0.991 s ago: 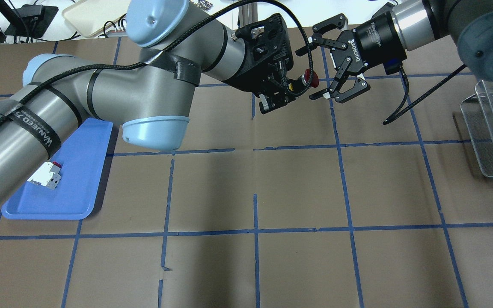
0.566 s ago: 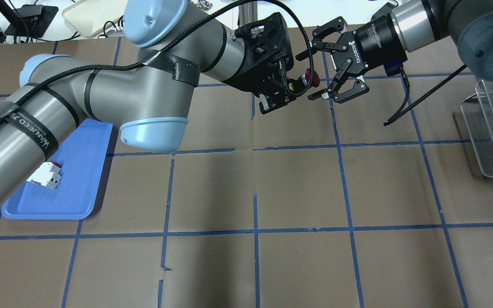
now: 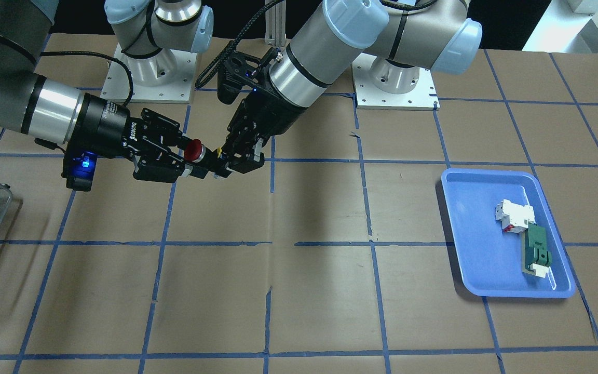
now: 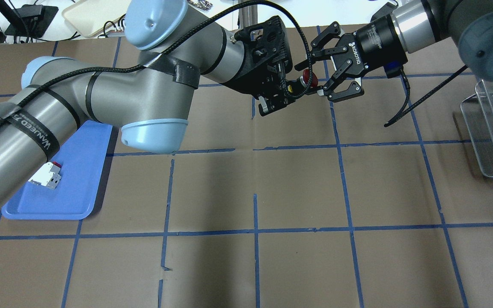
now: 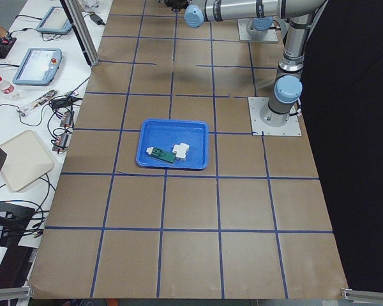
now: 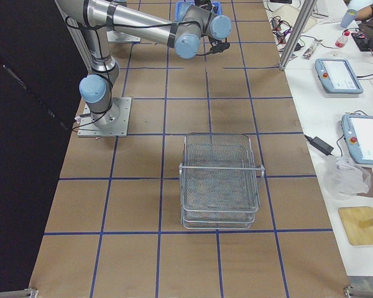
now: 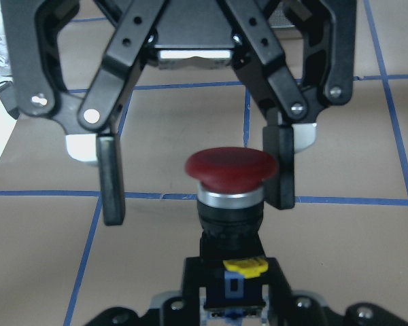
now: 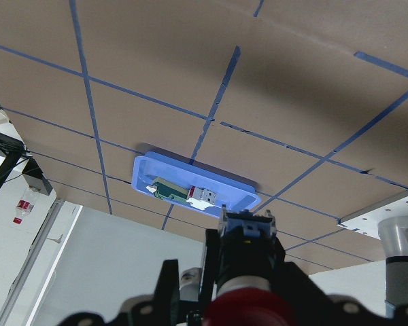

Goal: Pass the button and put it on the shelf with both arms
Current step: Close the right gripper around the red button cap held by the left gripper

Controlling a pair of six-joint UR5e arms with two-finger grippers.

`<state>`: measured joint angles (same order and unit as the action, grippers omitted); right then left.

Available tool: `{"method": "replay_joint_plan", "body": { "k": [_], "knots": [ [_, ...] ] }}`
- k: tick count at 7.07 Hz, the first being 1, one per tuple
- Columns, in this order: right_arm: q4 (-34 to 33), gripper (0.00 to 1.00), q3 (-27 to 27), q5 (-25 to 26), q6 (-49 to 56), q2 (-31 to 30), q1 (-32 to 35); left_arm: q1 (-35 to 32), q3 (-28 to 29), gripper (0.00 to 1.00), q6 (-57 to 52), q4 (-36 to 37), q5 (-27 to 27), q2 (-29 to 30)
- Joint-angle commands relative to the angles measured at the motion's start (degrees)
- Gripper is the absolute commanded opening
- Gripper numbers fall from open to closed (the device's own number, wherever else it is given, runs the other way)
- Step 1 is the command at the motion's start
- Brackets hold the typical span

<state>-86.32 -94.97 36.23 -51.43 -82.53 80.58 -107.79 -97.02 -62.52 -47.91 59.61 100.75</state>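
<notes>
The button (image 4: 307,78), with a red mushroom cap and a dark body, is held above the table by my left gripper (image 4: 291,89), which is shut on its body. My right gripper (image 4: 310,79) is half open, with one finger on each side of the red cap. In the left wrist view the cap (image 7: 230,166) sits between the right gripper's fingers (image 7: 280,170); the right one is at the cap's edge and the left one stands apart. The front view shows the same meeting (image 3: 193,150). The wire-mesh shelf (image 4: 492,128) stands at the table's right edge.
A blue tray (image 3: 475,249) on the robot's left side holds a white-and-red block (image 3: 512,214) and a green-and-white flat part (image 3: 538,252). The brown table top (image 4: 298,188) is marked with blue tape lines. The shelf also shows in the right side view (image 6: 221,180).
My right gripper has closed to about half open, so its fingers now flank the red cap. The left gripper has stayed almost still, holding the button.
</notes>
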Motion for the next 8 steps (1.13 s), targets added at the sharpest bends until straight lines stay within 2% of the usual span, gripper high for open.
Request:
{"method": "replay_joint_plan", "body": {
  "k": [1, 2, 3, 4, 5, 6, 7, 8],
  "knots": [
    [-0.3, 0.05, -0.9, -0.2, 0.1, 0.0, -0.1, -0.1, 0.0, 0.0, 0.0, 0.0, 0.0, 0.1],
    [-0.3, 0.01, -0.9, -0.3, 0.1, 0.0, -0.2, -0.1, 0.0, 0.0, 0.0, 0.0, -0.1, 0.1],
    [-0.2, 0.0, -0.9, -0.4, 0.1, -0.1, -0.2, -0.1, 0.2, 0.19, 0.3, -0.1, -0.1, 0.0],
    [-0.3, 0.0, -0.9, -0.5, 0.1, -0.1, -0.2, 0.0, 0.2, 0.27, 0.4, -0.1, -0.1, 0.0],
    [-0.3, 0.0, -0.9, -0.5, 0.1, -0.1, -0.2, 0.1, 0.2, 0.5, 0.4, -0.2, -0.2, 0.0],
    [-0.3, 0.0, -0.9, -0.5, 0.1, -0.2, -0.2, 0.0, 0.0, 0.52, 0.5, -0.3, -0.1, 0.1],
    [-0.3, 0.0, -0.9, -0.5, 0.1, -0.2, -0.2, 0.0, 0.3, 0.82, 3.3, -0.4, -0.1, 0.5],
    [-0.3, 0.0, -0.9, -0.5, 0.1, -0.2, -0.2, 0.0, 0.7, 1.0, 4.1, -0.4, 0.2, 0.2]
  ]
}}
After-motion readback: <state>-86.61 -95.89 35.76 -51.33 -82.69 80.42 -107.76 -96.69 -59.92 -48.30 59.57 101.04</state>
